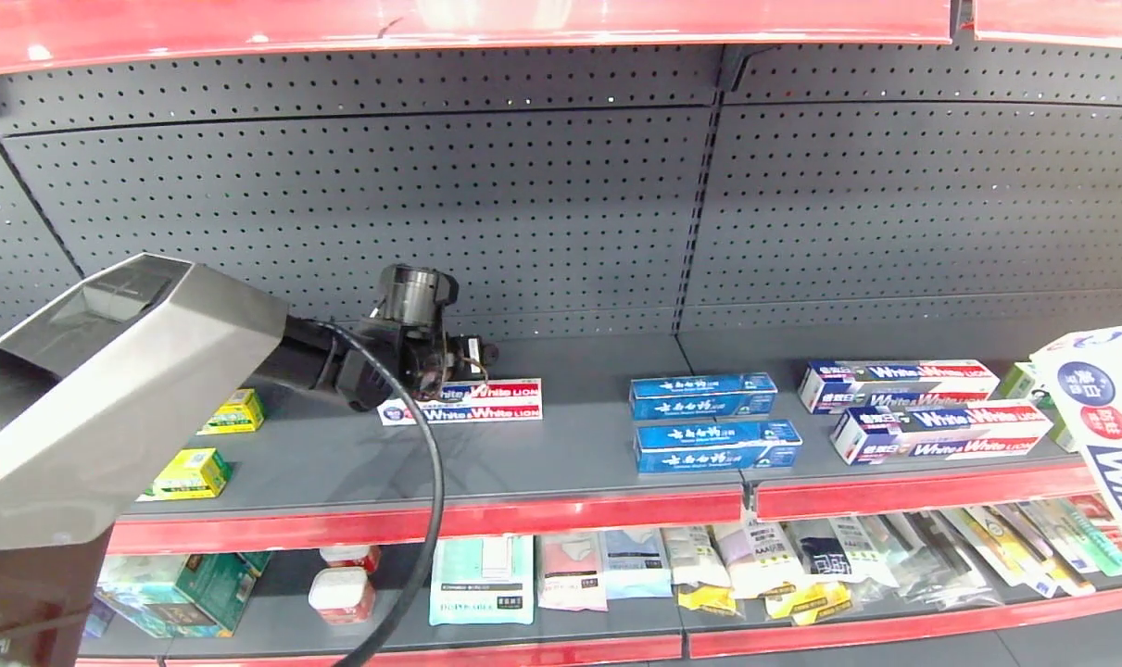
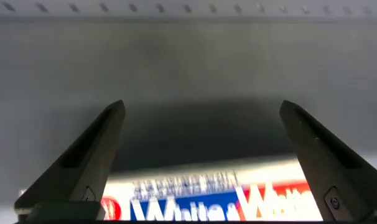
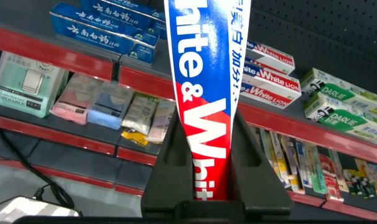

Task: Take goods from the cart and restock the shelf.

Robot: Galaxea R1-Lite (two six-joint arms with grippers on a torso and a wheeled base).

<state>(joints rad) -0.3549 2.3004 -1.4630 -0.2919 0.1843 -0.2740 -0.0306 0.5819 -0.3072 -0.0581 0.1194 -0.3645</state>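
Note:
A red, white and blue toothpaste box (image 1: pixel 468 403) lies flat on the grey shelf (image 1: pixel 561 463), left of centre. My left gripper (image 1: pixel 475 355) is at that box, open; in the left wrist view the box (image 2: pixel 201 196) lies under the wide gap of the gripper (image 2: pixel 201 107). My right gripper (image 3: pixel 208 124) is shut on another toothpaste box (image 3: pixel 204 93), held on end. That held box (image 1: pixel 1109 435) shows at the far right edge of the head view, in front of the shelf.
Two blue toothpaste boxes (image 1: pixel 709 421) lie mid-shelf and two more red-white-blue boxes (image 1: pixel 922 408) to their right. Small yellow-green boxes (image 1: pixel 210 445) sit at the left. Green boxes (image 3: pixel 341 99) lie farther right. The lower shelf (image 1: pixel 523 639) holds several packets and jars.

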